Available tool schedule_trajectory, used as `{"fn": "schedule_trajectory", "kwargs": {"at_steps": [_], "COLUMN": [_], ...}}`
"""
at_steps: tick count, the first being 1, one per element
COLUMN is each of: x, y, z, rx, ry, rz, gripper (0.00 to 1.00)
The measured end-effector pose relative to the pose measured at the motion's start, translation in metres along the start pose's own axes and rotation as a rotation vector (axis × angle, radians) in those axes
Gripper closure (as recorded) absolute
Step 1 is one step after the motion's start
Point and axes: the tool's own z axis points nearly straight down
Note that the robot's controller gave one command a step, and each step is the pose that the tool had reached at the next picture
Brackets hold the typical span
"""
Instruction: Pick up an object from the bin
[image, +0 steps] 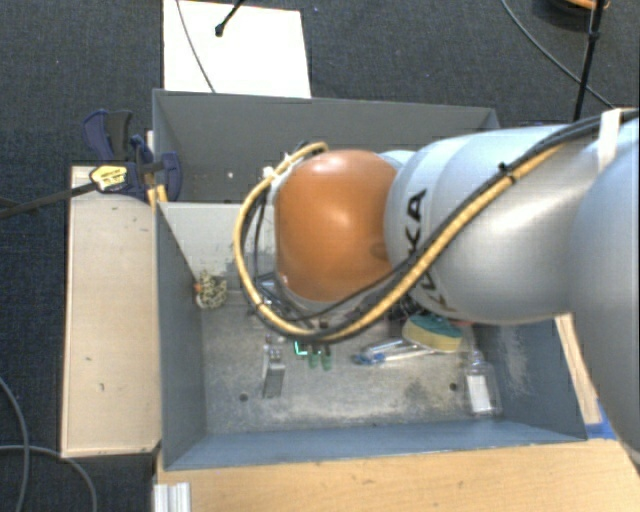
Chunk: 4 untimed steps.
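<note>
Directly over the middle of the grey bin (180, 400) hangs the arm's (520, 230) wrist, its rounded orange cover (335, 225) ringed by looped cables (245, 250). The gripper (285, 318) sits under that cover with just a dark part of it showing at the cover's 7 o'clock edge, so I cannot tell how far open it is or whether it has hold of anything. Nearest to it on the bin floor, at 7 o'clock from the cover, lies a small grey metal piece (271, 375), and just beside that, at 6 o'clock, a small green thing (315, 356). Which of these it is over cannot be made out. At 5 o'clock from the cover lies a blue and clear pen-like stick (385, 352), with a round yellow and teal disc (437, 332) near its right end, partly under the arm. Further toward 4 o'clock, near the bin's right wall, lies a small clear bottle (478, 388). Well apart at 9 o'clock, against the left wall, sits a small speckled lump (210, 291).
</note>
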Motion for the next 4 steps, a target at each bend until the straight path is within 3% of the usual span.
{"fn": "schedule_trajectory", "kwargs": {"at_steps": [1,2,3,4], "x": [-0.087,-0.088,-0.06,-0.095], "y": [-0.047,-0.077,-0.134,-0.17], "z": [0.039,0.087,0.104,0.112], "rx": [-0.001,0.001,0.003,0.001], "ry": [-0.009,-0.004,-0.003,-0.011], "rz": [0.445,0.316,0.346,0.06], "gripper": [0.0,0.0,0.0,0.0]}}
